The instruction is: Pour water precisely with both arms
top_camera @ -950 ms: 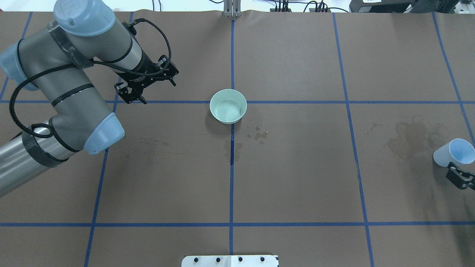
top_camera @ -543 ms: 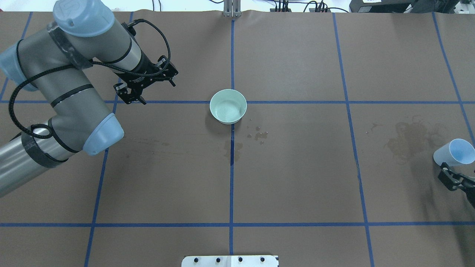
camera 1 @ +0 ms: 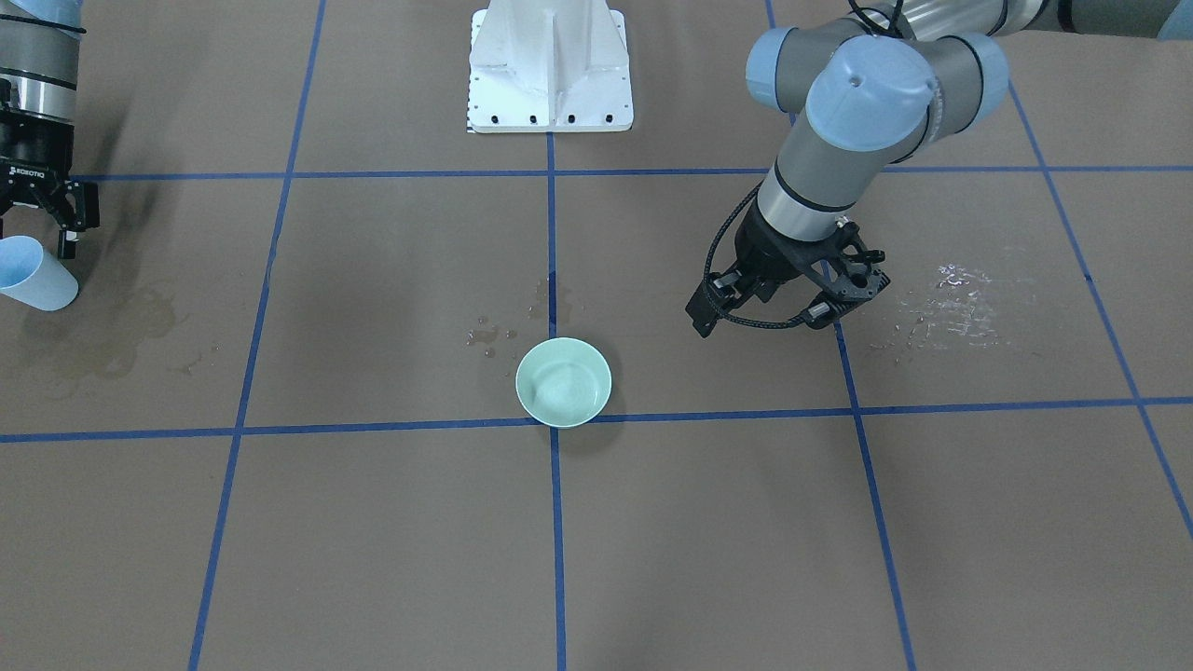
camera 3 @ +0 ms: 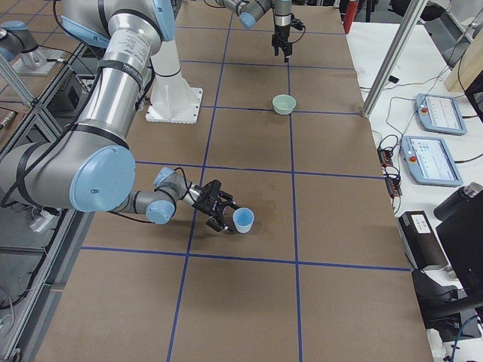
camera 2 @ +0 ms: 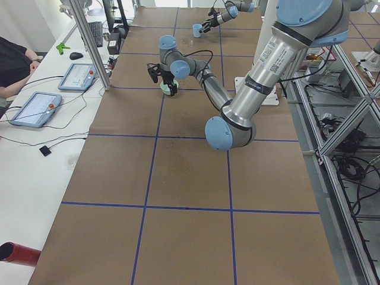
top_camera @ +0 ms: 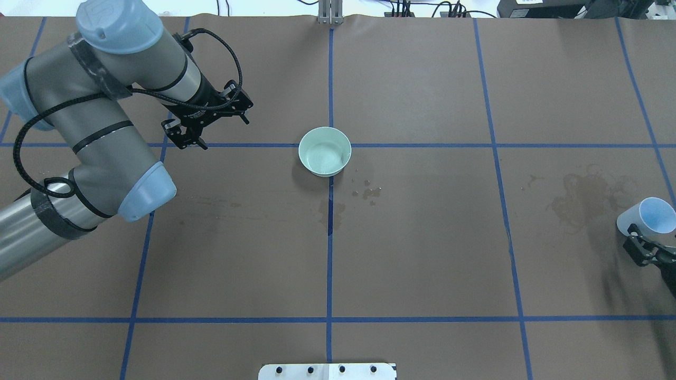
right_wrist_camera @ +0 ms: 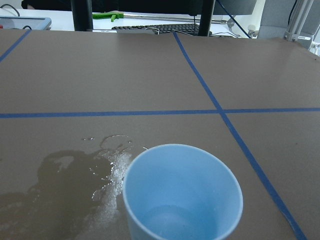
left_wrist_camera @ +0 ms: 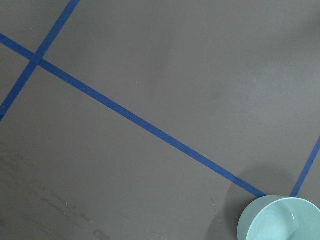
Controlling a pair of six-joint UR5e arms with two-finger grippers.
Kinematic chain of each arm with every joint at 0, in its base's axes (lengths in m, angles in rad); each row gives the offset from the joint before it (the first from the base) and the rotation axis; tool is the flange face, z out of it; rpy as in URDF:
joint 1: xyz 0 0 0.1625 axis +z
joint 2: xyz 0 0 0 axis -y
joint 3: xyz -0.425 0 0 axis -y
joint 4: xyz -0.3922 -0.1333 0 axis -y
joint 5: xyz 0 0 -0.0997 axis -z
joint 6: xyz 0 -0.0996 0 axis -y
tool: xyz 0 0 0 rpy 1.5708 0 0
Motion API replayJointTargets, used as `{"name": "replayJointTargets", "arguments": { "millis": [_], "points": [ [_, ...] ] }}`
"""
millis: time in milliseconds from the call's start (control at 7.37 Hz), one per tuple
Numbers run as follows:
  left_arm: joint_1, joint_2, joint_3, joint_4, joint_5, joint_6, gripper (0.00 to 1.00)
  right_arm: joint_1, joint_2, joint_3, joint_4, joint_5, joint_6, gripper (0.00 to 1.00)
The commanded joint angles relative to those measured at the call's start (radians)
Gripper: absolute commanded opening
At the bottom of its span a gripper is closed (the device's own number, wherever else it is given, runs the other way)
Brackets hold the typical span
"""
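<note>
A pale blue cup stands upright at the table's far right; it also shows in the front view and the right wrist view. A little clear water lies in its bottom. My right gripper is open and empty, its fingers just short of the cup's side. A mint-green bowl sits at the table's centre, also in the left wrist view. My left gripper is open and empty, hovering to the left of the bowl and apart from it.
A dark wet stain spreads on the brown paper beside the cup. Small drops lie near the bowl. A glossy wet patch lies under the left arm's side. The white pedestal stands at the robot's edge.
My right gripper has moved in toward the blue cup, up and left in the overhead view. The left arm, bowl and cup have barely moved.
</note>
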Motion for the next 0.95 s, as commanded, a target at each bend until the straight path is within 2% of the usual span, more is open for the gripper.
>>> {"name": "replayJointTargets", "arguments": {
  "millis": [0, 814],
  "points": [
    [0.0, 0.005, 0.002, -0.002, -0.001, 0.002, 1.0, 0.0, 0.024, -0.04, 0.001, -0.054, 0.001, 1.0],
    [-0.001, 0.005, 0.0, -0.002, -0.001, 0.0, 1.0, 0.001, 0.053, -0.075, 0.004, -0.077, 0.0, 0.99]
  ]
}}
